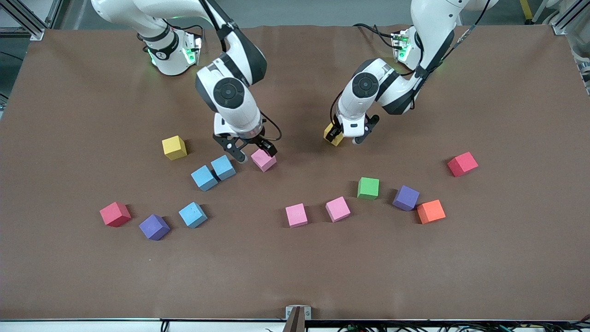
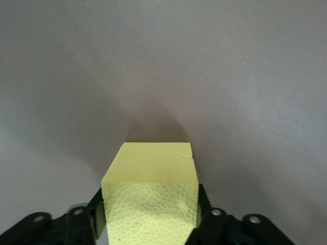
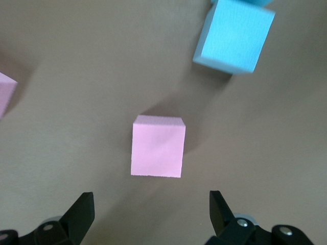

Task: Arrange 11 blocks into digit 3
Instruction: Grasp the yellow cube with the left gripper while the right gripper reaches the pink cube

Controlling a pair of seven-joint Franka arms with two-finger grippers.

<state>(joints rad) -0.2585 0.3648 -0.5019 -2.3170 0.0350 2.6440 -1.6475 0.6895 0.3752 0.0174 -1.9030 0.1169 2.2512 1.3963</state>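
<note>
The right gripper hangs low over the counter, its fingers spread wide; a pink block lies on the counter just at 4 o'clock of them in the front view, beyond their tips and untouched in the right wrist view. Two light blue blocks touch each other at 8 o'clock of this gripper, with a yellow block at its 9 o'clock. The left gripper sits at 3 o'clock of the right one, fingers closing on a second yellow block, which fills the gap between them, a little above the counter.
</note>
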